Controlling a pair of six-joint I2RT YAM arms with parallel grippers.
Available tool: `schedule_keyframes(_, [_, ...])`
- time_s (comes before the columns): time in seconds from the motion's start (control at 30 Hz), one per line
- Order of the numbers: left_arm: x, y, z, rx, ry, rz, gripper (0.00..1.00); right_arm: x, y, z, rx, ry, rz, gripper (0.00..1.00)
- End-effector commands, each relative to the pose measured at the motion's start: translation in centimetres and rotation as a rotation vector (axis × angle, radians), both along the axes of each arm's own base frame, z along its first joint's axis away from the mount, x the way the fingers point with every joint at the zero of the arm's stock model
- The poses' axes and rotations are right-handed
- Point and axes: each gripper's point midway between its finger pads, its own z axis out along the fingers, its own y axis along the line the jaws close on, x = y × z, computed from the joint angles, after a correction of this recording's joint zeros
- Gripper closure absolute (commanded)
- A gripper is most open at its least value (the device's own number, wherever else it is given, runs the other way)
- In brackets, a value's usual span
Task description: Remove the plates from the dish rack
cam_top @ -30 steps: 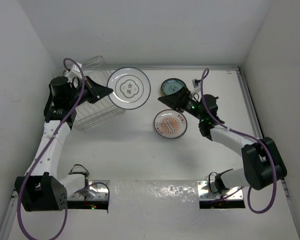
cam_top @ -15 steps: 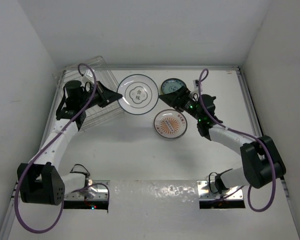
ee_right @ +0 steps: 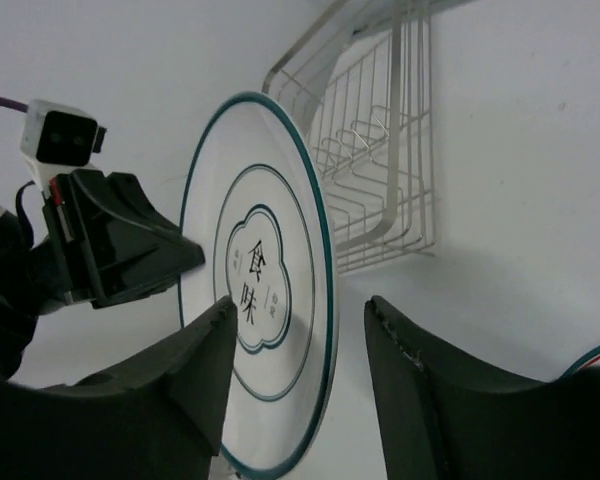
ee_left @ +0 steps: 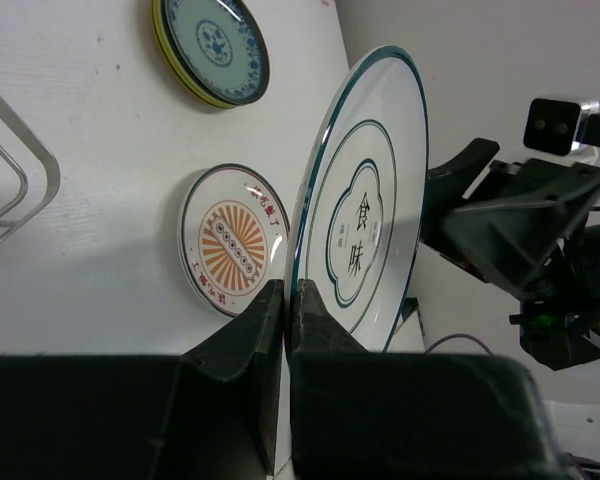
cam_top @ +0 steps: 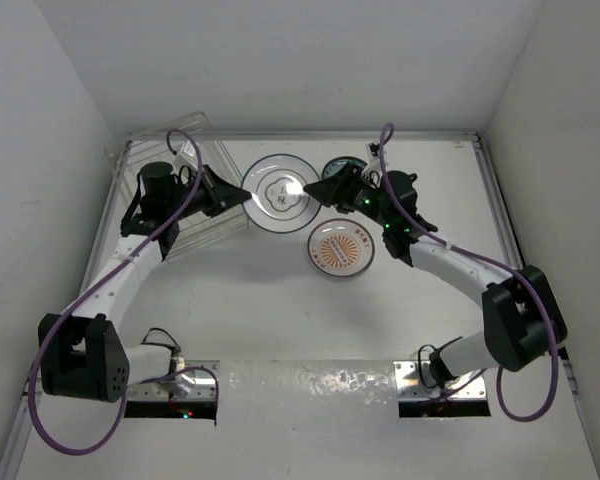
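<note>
- The dish rack [cam_top: 192,200] sits in the upper left of the overhead view. It is skewed to the table edges, and its clear tray corner pokes toward the back wall.
- The left gripper [cam_top: 240,196] reaches rightward from in front of the rack. Its wrist view shows both fingers [ee_left: 315,320] pinched tight on the near rim of a plate, with no gap between them beyond the rim's thickness.
- That plate, the large white plate [cam_top: 280,192], has teal rings and dark characters in its middle. It lies in the upper centre of the overhead view, between the two grippers, with its face turned up toward the camera. It is just right of the rack and outside it.
- The right gripper [cam_top: 318,190] comes in from the right at the plate's opposite edge. In its wrist view the jaws stand apart, one finger [ee_right: 180,390] before the plate's face and the other behind it. The rim sits in the gap and neither pad clearly presses on it.
- The orange sunburst plate [cam_top: 340,248] rests flat on the table, just below and right of the held plate.
- The teal-patterned plate [cam_top: 336,167] lies flat near the back edge, partly covered by the right arm. The left wrist view shows its yellow outer rim.
</note>
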Motion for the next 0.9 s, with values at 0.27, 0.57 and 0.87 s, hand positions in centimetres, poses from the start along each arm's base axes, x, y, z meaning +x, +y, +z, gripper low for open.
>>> schedule_keyframes(0.27, [2.4,2.9,-1.1,0.228,0.023,0.184,0.02,0.2,-1.5,-3.7,-0.131,0.104,-0.090,1.00])
schedule_keyframes(0.57, [-0.2,11.4,0.7,0.625,0.008,0.466,0.00,-3.2,-14.4,-13.0,-0.246,0.328,-0.372,1.00])
schedule_keyframes(0.87, [-2.3,13.1,-4.0,0.747,0.067,0.459,0.00,-4.6,-13.9,-16.4,-0.309,0.399,-0.208,0.90])
